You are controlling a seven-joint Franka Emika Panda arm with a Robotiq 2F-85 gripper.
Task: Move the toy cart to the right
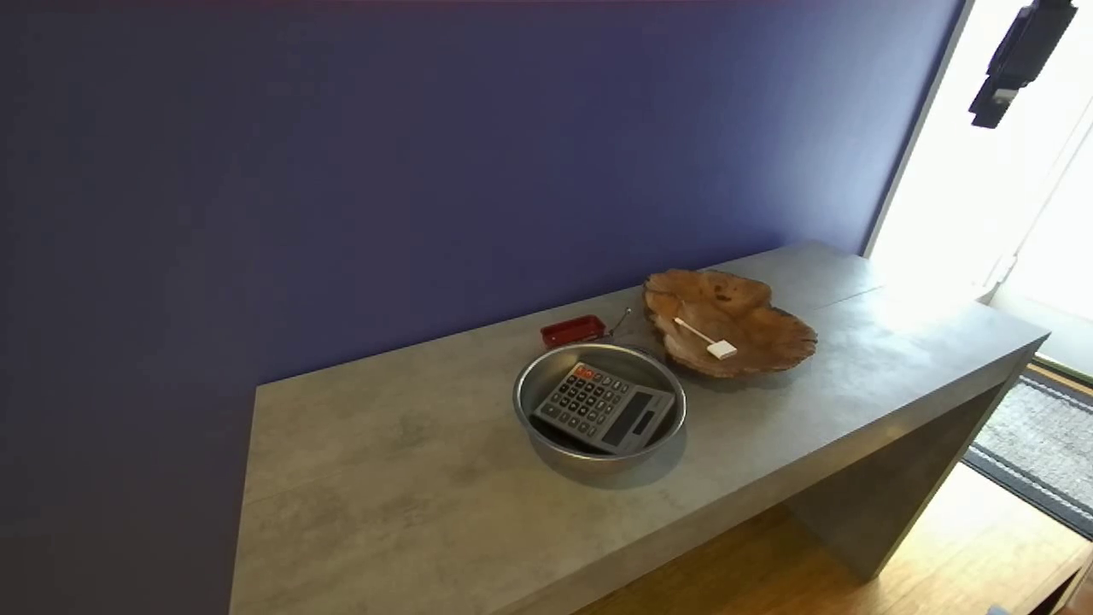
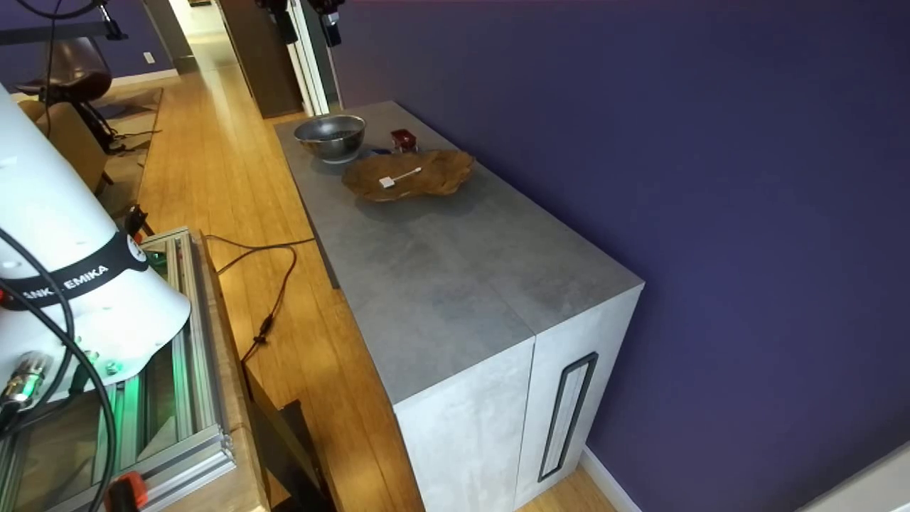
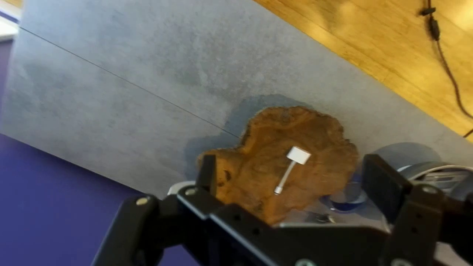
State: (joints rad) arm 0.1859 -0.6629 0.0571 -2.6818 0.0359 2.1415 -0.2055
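The toy cart (image 1: 573, 332) is a small red open tray with a thin metal handle pointing toward the wooden dish. It stands on the grey counter behind the metal bowl, close to the purple wall. It also shows in an exterior view (image 2: 404, 140), beyond the dish. In the wrist view the red body is hidden behind my gripper. My gripper (image 3: 289, 166) is open and empty, with wide-apart fingers, high above the counter. It shows at the top of both exterior views (image 1: 990, 115) (image 2: 310, 35), well away from the cart.
A brown wooden dish (image 1: 773, 342) holding a white adapter (image 1: 721, 348) lies beside the cart's handle. A round metal bowl (image 1: 589, 464) with a grey calculator (image 1: 598, 406) stands in front of the cart. A blue-edged object (image 3: 345, 207) lies between dish and bowl. The purple wall (image 1: 427, 171) borders the counter.
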